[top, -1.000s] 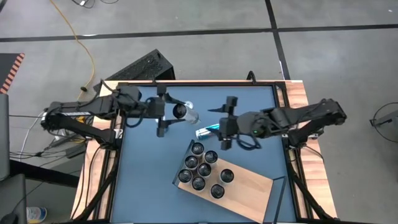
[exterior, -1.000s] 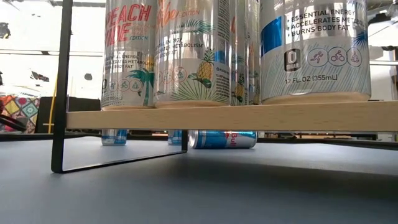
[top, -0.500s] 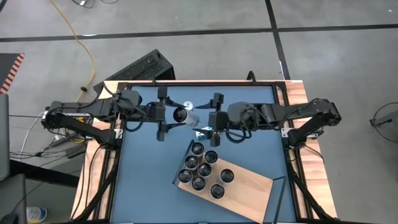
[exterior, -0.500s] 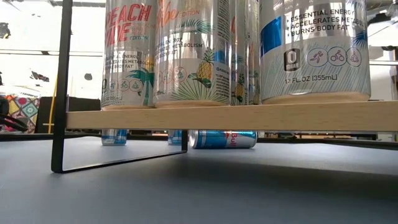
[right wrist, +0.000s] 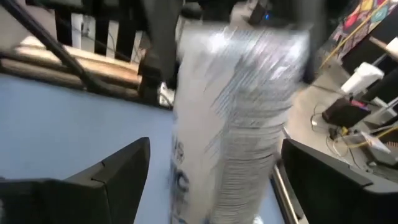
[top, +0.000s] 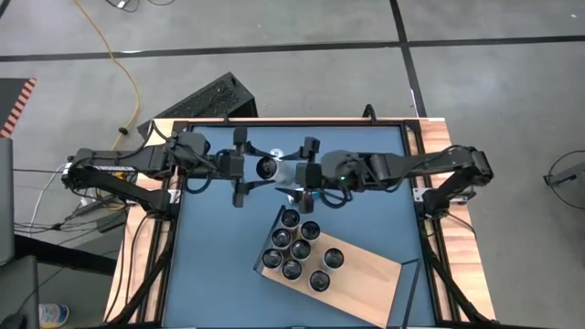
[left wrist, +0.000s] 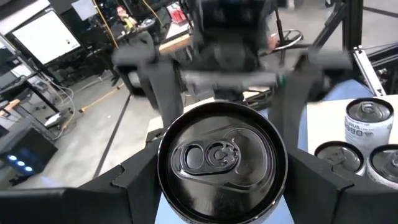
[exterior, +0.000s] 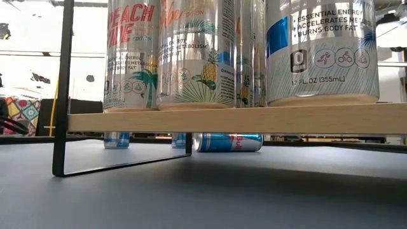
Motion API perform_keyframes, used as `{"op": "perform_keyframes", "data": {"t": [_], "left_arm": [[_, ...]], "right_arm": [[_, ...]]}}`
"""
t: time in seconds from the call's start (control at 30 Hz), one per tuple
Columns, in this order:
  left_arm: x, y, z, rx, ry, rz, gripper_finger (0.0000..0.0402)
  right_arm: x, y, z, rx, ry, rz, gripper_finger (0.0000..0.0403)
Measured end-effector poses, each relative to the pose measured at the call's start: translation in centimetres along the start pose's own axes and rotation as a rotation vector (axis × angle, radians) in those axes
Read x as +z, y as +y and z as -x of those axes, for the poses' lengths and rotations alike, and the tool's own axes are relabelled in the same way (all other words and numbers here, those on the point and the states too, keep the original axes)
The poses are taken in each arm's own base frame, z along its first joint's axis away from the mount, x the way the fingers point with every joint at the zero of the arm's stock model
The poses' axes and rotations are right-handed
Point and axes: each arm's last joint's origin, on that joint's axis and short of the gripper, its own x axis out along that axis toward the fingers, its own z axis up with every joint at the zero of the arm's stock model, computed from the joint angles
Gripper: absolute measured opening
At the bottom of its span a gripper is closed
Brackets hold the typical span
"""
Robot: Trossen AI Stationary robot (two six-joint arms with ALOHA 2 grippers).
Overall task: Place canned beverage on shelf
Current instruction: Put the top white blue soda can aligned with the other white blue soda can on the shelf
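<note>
1. Shelf [top: 366,274]: a light-wood board with a dark frame, lying angled on the blue table [top: 210,265] near its front edge.
2. It carries a cluster of upright cans [top: 297,247] at its left end; the rest is bare wood.
3. A silver can [left wrist: 221,163] hangs roughly upright above the table centre, just behind the shelf.
4. The left gripper [top: 239,167] clamps this can near its top.
5. The right gripper [top: 309,166] meets it from the other side, fingers spread wide around the can's body.
</note>
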Motion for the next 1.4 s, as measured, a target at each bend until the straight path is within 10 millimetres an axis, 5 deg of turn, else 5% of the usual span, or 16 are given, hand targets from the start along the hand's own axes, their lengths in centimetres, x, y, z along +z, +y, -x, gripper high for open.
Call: {"op": "perform_keyframes", "data": {"t": [0.27, 0.63, 0.8, 0.93, 1.1, 1.4], "left_arm": [[0.0, 0.0, -0.2, 0.003, -0.005, 0.002, 0.0252], [-0.2, -0.2, -0.6, -0.009, 0.008, 0.000, 0.0252], [-0.2, -0.2, -0.6, -0.022, 0.002, -0.011, 0.0266], [0.0, -0.2, -0.4, 0.000, -0.004, -0.015, 0.0298], [0.3, -0.1, 0.1, 0.081, 0.008, -0.018, 0.0325], [0.5, -0.1, 0.4, 0.092, 0.005, -0.024, 0.0329]], "right_arm": [[-0.4, 0.4, -0.8, 0.000, 0.011, 0.004, 0.0320], [-0.5, 0.4, -0.8, -0.019, 0.027, 0.008, 0.0185], [-0.2, 0.6, -0.6, -0.020, 0.006, 0.016, 0.0184], [1.0, 0.2, 1.5, -0.051, -0.047, 0.030, 0.0184], [1.5, -1.2, 7.1, -0.124, 0.007, -0.059, 0.0184], [-5.2, 2.7, 13.6, -0.306, 0.051, -0.280, 0.0184]]}}
